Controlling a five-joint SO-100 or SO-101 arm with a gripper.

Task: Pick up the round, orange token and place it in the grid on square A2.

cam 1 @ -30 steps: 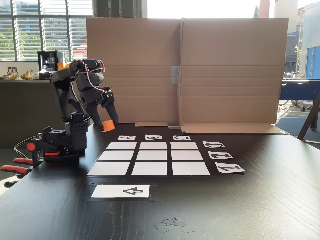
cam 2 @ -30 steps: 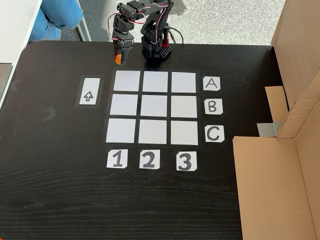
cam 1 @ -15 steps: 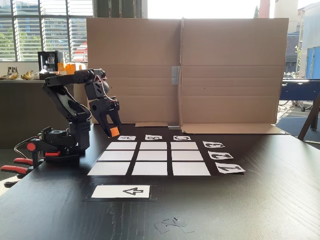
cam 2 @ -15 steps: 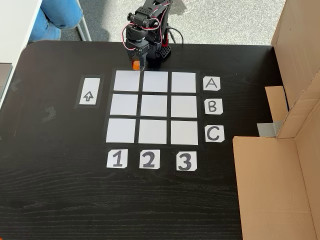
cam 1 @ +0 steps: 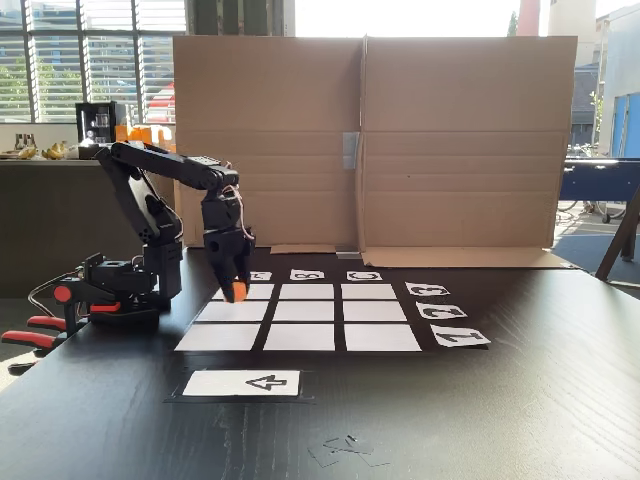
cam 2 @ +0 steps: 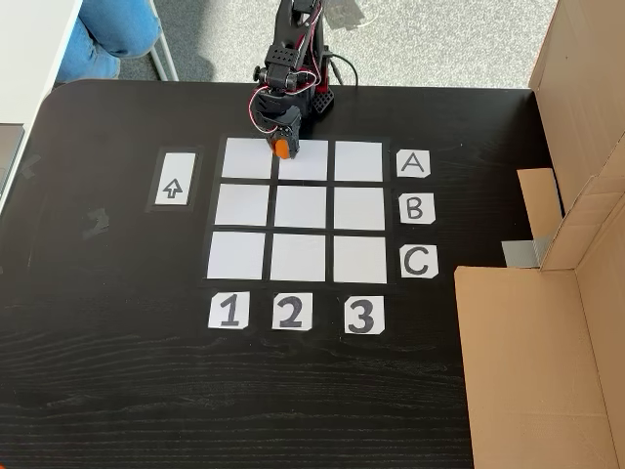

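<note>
Hanging from the pincer [cam 1: 236, 291], the token [cam 1: 236, 292] is clamped between the two dark fingers, which point down toward the bench [cam 1: 480, 420]. In the view from above, the pincer [cam 2: 282, 149] holds the token [cam 2: 281, 149] over the grid's [cam 2: 302, 207] top row, at the 9 o'clock edge of square A2 [cam 2: 311, 162], close to the black gap that separates it from the cell beside it. In the low fixed view the token sits above the grid [cam 1: 300, 317] at its far left part; whether it touches the paper cannot be told. The token is a short cylinder and too small here to judge its axis surely; in the low view it looks slightly tilted, its lower end leaning toward 5 o'clock.

The arm's base [cam 2: 305, 100] stands on the bench at 12 o'clock from the grid in the view from above, just off the top row. The letter cards A [cam 2: 413, 163], B [cam 2: 415, 208] and C [cam 2: 418, 261] line the grid's 3 o'clock side, and the number cards 1 [cam 2: 229, 312], 2 [cam 2: 291, 312] and 3 [cam 2: 362, 316] its 6 o'clock side. The arrow card [cam 2: 173, 180] lies at 9 o'clock, apart from the grid. A cardboard screen [cam 1: 370, 140] stands behind the bench in the low view.
</note>
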